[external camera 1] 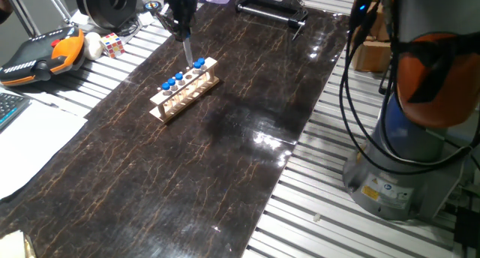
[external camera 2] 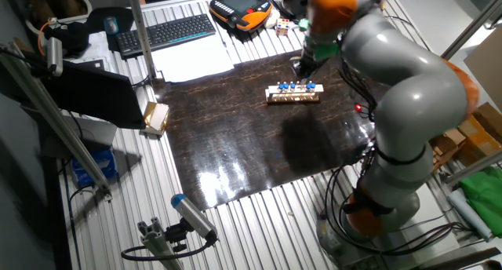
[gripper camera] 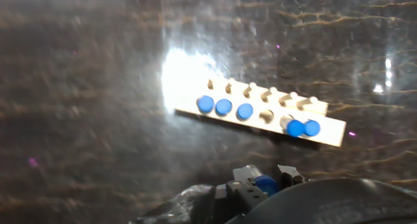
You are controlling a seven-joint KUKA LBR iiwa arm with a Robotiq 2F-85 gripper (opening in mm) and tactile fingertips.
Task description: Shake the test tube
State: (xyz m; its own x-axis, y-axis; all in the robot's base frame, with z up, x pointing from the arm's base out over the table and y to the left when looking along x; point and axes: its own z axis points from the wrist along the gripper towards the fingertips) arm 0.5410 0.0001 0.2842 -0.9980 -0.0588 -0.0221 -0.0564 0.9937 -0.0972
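Note:
A light wooden rack (external camera 1: 184, 91) stands on the dark marbled table (external camera 1: 225, 153) with several blue-capped tubes (external camera 1: 172, 81) upright in it. My gripper (external camera 1: 183, 29) hangs just above the rack's far end, shut on one test tube (external camera 1: 187, 52) that points straight down, clear of the rack. In the hand view the held tube's blue cap (gripper camera: 264, 183) sits between my fingers, and the rack (gripper camera: 260, 113) below shows one empty hole among its blue caps. The other fixed view has my gripper (external camera 2: 301, 67) just beyond the rack (external camera 2: 292, 96).
An orange-and-black teach pendant (external camera 1: 45, 55), a Rubik's cube (external camera 1: 112, 44) and white paper (external camera 1: 34, 142) lie left of the dark mat. A black bracket (external camera 1: 274, 10) sits at the back. The arm's base (external camera 1: 409, 160) stands at the right, with hanging cables.

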